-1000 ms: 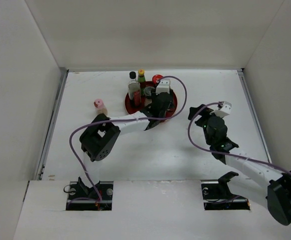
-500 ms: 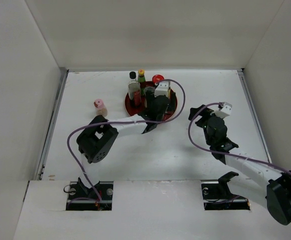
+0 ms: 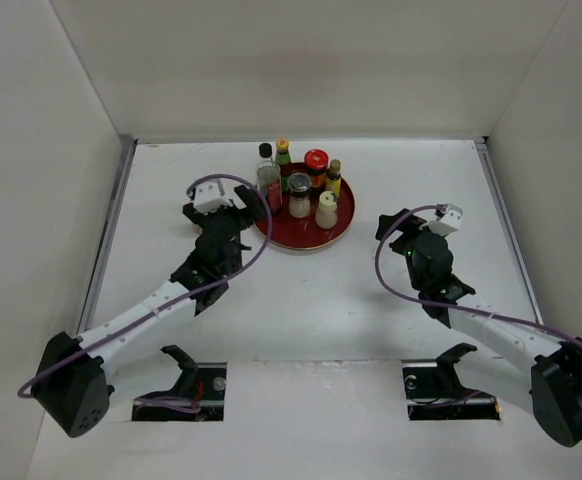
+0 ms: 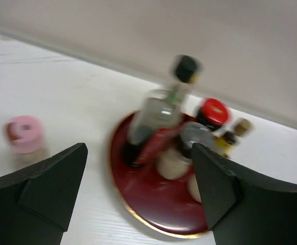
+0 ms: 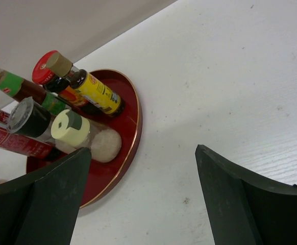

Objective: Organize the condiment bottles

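Lower edge of each wrist view: your left gripper point(image 4: 138, 148) and right gripper point(image 5: 143, 153), jaws apart, nothing held. Mid-frame overhead: red tray point(image 3: 306, 240) bearing six condiment bottles point(image 3: 299, 195), upright. Left of it in the blurred left wrist view: pink-capped bottle point(image 4: 25, 135), seemingly standing on the table point(image 3: 321, 300).

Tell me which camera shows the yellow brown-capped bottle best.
Right wrist view: the yellow brown-capped bottle is close and sharp, on the red tray. The top view shows it small; the left wrist view shows it blurred and partly hidden.
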Motion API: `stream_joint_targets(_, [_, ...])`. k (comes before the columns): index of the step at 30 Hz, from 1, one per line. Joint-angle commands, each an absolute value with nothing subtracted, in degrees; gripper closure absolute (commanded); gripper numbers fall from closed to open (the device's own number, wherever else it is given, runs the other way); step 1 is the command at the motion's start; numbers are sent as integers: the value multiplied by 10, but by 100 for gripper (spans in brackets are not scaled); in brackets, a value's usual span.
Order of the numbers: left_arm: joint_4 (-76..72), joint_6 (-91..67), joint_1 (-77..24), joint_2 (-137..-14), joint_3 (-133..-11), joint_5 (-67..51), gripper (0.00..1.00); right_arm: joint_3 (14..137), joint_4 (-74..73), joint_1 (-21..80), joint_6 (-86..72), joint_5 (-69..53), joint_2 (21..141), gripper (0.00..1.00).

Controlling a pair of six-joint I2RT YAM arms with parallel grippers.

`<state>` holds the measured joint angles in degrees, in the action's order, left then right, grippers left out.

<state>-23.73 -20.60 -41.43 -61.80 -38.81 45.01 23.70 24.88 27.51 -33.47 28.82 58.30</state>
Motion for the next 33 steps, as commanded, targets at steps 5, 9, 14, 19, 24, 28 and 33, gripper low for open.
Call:
stream_joint_targets(5, [-130, -286, -230, -687, -419, 416, 15, 237, 303, 288, -336, 277, 594, 9])
stream_joint_targets(9, [-88, -281, -195, -781, -512, 395, 15, 237, 301, 288, -332, 277, 589, 7])
stream_joint_targets(14, [-51, -273, -155, -873, -584, 386, 15, 239, 301, 289, -329, 273, 591, 6])
stream_joint_targets(19, [-26, -265, -120, -916, -611, 383, 17, 249, 297, 290, -327, 255, 610, 5])
stream_joint_targets(24, [-34, -267, -113, -905, -581, 366, 19, 252, 295, 295, -326, 255, 613, 4])
stream_joint_targets(28, [-37, -272, -116, -919, -567, 356, 22, 251, 295, 297, -324, 258, 613, 4])
stream_joint_targets(33, [-50, -275, -116, -934, -558, 340, 37, 252, 296, 298, -321, 258, 615, 3])
